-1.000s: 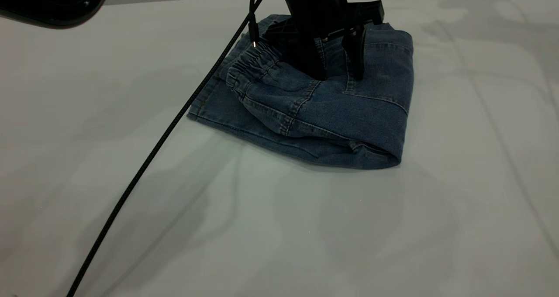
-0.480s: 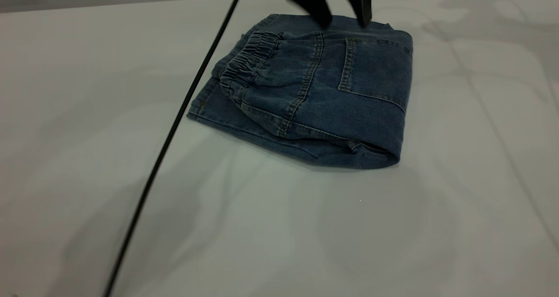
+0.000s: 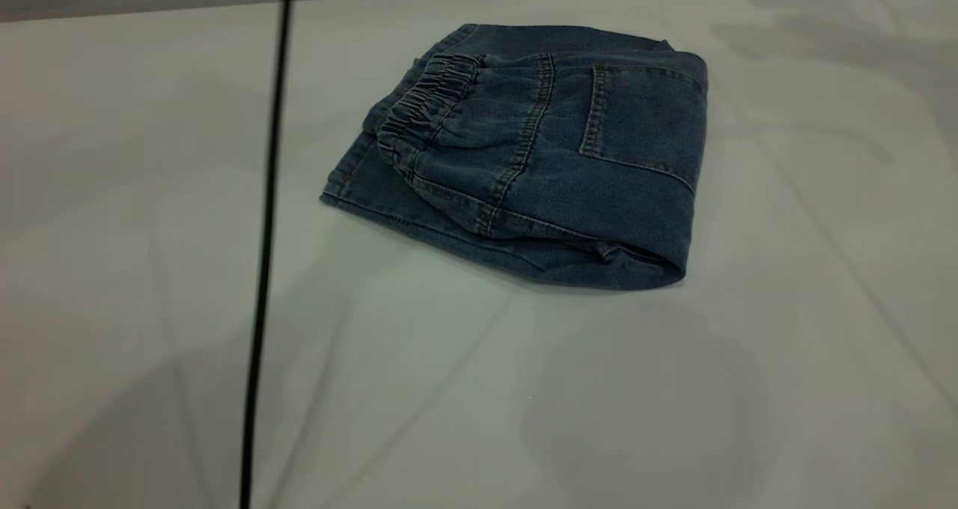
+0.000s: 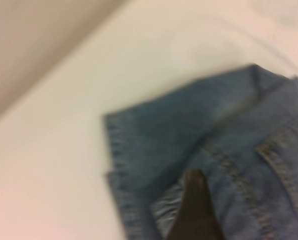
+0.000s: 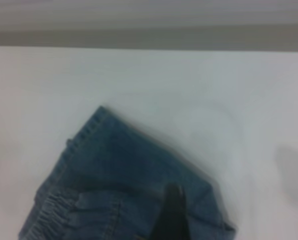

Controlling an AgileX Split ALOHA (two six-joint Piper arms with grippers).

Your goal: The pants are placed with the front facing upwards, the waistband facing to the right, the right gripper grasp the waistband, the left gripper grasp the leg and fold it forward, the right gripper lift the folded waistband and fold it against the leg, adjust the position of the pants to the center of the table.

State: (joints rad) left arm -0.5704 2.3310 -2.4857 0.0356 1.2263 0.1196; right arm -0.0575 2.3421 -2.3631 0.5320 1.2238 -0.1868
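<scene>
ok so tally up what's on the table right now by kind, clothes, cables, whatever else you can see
Folded denim pants on the table: 1
Black cable hanging across the exterior view: 1
Gripper fingers, one dark tip per wrist view: 2, the left gripper's and the right gripper's
Total: 4

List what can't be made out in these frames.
- Both grippers: out of frame in the exterior view; only a cable crosses it.
- Left gripper: left wrist view shows one blurred dark finger, cut off by the edge; open or shut unclear.
- Right gripper: right wrist view, same, one finger.
- Pants: lower layers and leg fronts hidden by the fold.
- Waistband: only partly showing.
</scene>
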